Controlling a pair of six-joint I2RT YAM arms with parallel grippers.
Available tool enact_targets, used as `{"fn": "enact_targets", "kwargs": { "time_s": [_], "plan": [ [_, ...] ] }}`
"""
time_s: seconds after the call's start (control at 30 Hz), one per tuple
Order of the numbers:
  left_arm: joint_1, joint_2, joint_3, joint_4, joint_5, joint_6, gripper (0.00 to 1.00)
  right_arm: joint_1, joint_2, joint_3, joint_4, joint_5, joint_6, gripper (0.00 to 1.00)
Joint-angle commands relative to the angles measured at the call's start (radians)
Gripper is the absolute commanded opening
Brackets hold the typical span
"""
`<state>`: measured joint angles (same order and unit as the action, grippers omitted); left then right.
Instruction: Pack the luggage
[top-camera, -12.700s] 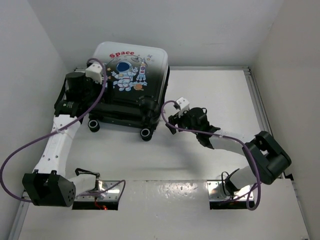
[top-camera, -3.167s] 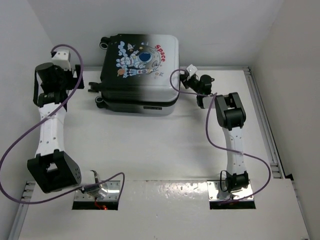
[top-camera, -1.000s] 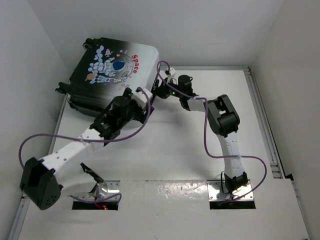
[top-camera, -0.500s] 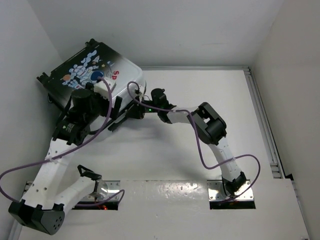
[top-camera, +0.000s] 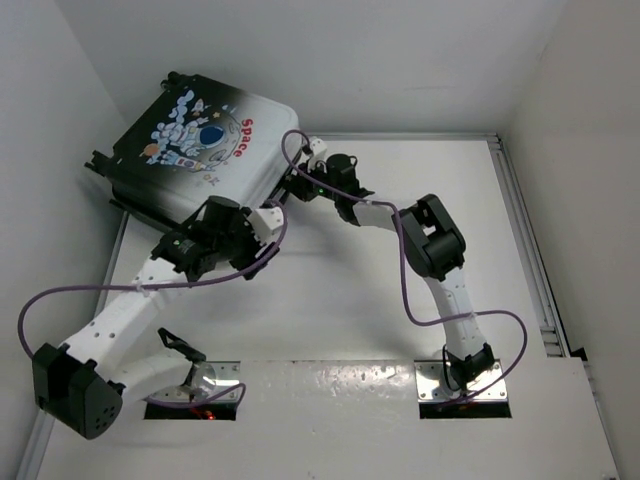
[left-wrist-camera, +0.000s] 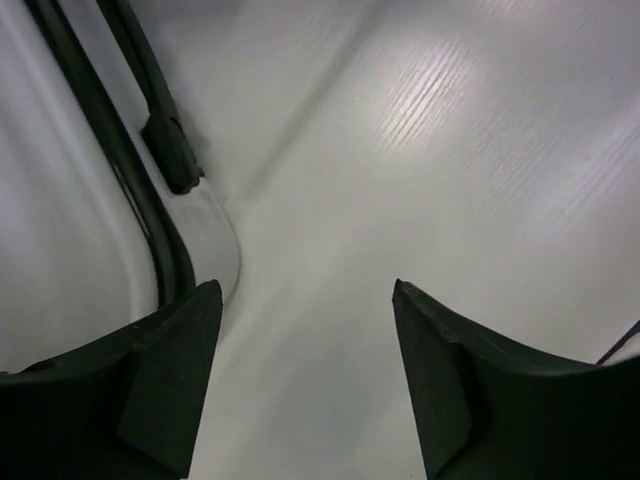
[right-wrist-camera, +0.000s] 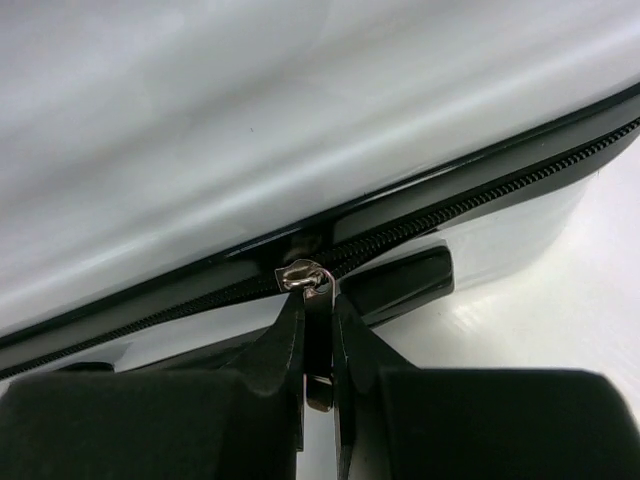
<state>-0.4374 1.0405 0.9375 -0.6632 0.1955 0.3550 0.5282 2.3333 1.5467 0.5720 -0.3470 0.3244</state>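
Suitcase sits in the far-left corner of the table, turned at an angle, lid down, close to the left wall. Can't tell if it touches the wall.

Right gripper: jaws pinched narrow on the zip pull, tab clamped flat between the two fingers. The slider is just past the fingertips, and the zip track runs off to either side of them. Can't tell which side of the slider is already zipped.

Left gripper: jaws wide, nothing between them but bare table. The suitcase's rounded corner is just outside the left finger and looks not quite touching.

Likely step: run the zip round the shell.

Risks:
- Tab is thin and smooth, so a pull out of line with the track could slip it from the pinch.
- Nothing braces the case. The open jaws are beside it, not on it, so a hard tug may swing or drag the whole suitcase instead of moving the slider.
- Slider sits near a rounded corner and could bind there if the pull direction doesn't follow the curve.
- If the left jaws close where they are, they catch air or clip the shell corner and shove it.
- Both arms crowd the same corner, so they could knock each other.
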Motion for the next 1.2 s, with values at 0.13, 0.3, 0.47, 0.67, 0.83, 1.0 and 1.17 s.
{"fn": "enact_targets", "kwargs": {
  "time_s": [0.13, 0.3, 0.47, 0.67, 0.83, 1.0, 1.17],
  "plan": [
    [-0.129, 0.131, -0.04, 0.295, -0.226, -0.068, 0.64, -0.005, -0.028, 0.01, 0.071, 0.045, -0.028, 0.0],
    [-0.208, 0.274, -0.049, 0.453, -0.436, -0.132, 0.69, -0.016, -0.012, 0.01, 0.086, 0.028, -0.076, 0.0],
    [-0.233, 0.407, -0.049, 0.603, -0.614, -0.142, 0.71, -0.053, -0.008, 0.001, 0.118, -0.004, -0.056, 0.0],
    [-0.149, 0.568, 0.006, 0.634, -0.683, -0.166, 0.71, -0.083, -0.005, -0.011, 0.164, -0.07, -0.004, 0.0],
    [-0.109, 0.662, 0.04, 0.666, -0.735, -0.157, 0.71, -0.096, 0.001, -0.007, 0.167, -0.102, 0.013, 0.0],
    [-0.061, 0.724, 0.07, 0.656, -0.746, -0.157, 0.71, -0.1, 0.009, 0.0, 0.17, -0.113, 0.021, 0.0],
    [-0.031, 0.797, 0.113, 0.588, -0.712, -0.157, 0.55, -0.102, 0.015, 0.009, 0.17, -0.119, 0.03, 0.0]
  ]
}}
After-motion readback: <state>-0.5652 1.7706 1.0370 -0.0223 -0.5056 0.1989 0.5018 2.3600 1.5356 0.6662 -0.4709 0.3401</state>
